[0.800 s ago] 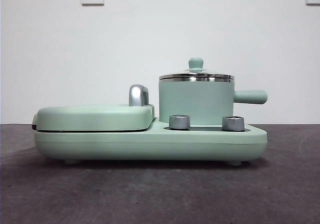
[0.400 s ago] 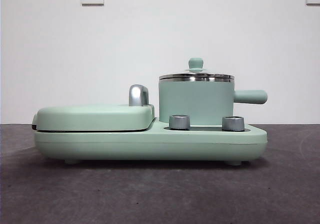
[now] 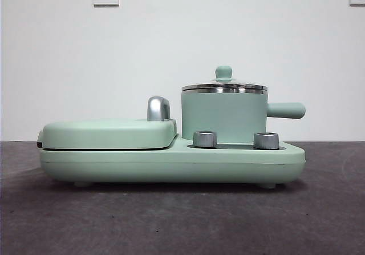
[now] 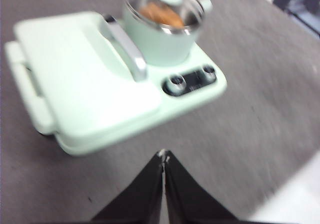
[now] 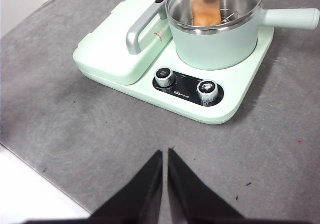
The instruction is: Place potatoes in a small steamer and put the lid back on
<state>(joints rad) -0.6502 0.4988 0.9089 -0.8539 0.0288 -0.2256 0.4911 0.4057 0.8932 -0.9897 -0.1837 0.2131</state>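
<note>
Nothing is being moved between the earlier front frames and now: appliance, pot and lid are being seen in the same spots, and no arm is being shown in the front view.

Going left to right in the front view: the flat griddle cover (image 3: pixel 108 133) is sitting closed on the base unit (image 3: pixel 171 164), its chrome handle (image 3: pixel 158 108) is standing up beside the small steamer (image 3: pixel 223 116), and two dials (image 3: pixel 205 138) are being seen in front of the pot. The steamer's side handle (image 3: pixel 285 110) is pointing away from the griddle.

The lid (image 5: pixel 215 3) is seated on the steamer rim, and the potato (image 5: pixel 206 11) is being seen through the glass, inside the pot. Task is being judged as complete or nearly so.

The left gripper (image 4: pixel 164 156) is being held well clear of the appliance, jaws pressed together, empty. The right gripper (image 5: pixel 165 154) is likewise being held back over the table (image 5: pixel 75 134), jaws all but touching, nothing pinched.

Handling: the lid is likely rigid, fragile and slick at the glass, so the knob (image 3: pixel 223 72) is being judged the only good grasp point. The potato is probably firm, smooth and fairly light, best pinched across its short axis.
</note>
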